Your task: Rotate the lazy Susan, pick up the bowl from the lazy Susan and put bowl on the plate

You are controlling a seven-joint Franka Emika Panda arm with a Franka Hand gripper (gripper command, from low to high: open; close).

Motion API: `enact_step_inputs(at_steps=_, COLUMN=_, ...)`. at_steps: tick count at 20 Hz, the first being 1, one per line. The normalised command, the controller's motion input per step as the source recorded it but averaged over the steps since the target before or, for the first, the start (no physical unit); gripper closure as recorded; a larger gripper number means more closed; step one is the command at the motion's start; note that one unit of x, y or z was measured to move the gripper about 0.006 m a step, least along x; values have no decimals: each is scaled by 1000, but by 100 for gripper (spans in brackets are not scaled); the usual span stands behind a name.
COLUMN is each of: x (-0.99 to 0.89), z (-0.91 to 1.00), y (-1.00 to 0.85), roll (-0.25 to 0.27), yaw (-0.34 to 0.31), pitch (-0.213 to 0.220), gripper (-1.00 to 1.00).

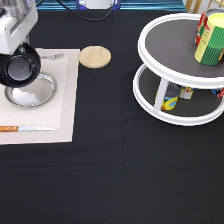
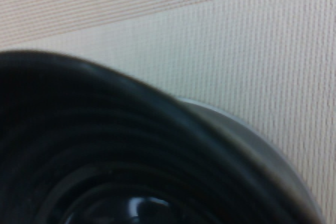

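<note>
My gripper is at the exterior view's upper left, shut on the rim of the glossy black bowl. It holds the bowl tilted just above the upper left part of the silver plate. The plate lies on a beige placemat. The wrist view is filled by the bowl's ribbed side, with the plate's rim and the placemat beyond it. The white two-tier lazy Susan stands at the right, and there is no bowl on it.
A round wooden disc lies right of the placemat. A knife lies on the placemat's near part and a fork on its far edge. A yellow-green can and a red can stand on the lazy Susan's top tier. Small items sit on the lower tier.
</note>
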Motion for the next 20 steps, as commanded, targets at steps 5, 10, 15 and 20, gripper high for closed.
enact_step_inputs(at_steps=5, x=333, z=-312, y=56, roll=36, yaw=-36, pitch=146, gripper=100)
enact_step_inputs(at_steps=10, x=414, z=-58, y=10, roll=63, yaw=-30, pitch=159, gripper=100)
enact_step_inputs(at_steps=15, x=492, z=-105, y=24, roll=85, yaw=-16, pitch=206, gripper=100)
enact_step_inputs(at_steps=20, x=369, z=-154, y=129, roll=135, yaw=0, pitch=202, gripper=-100)
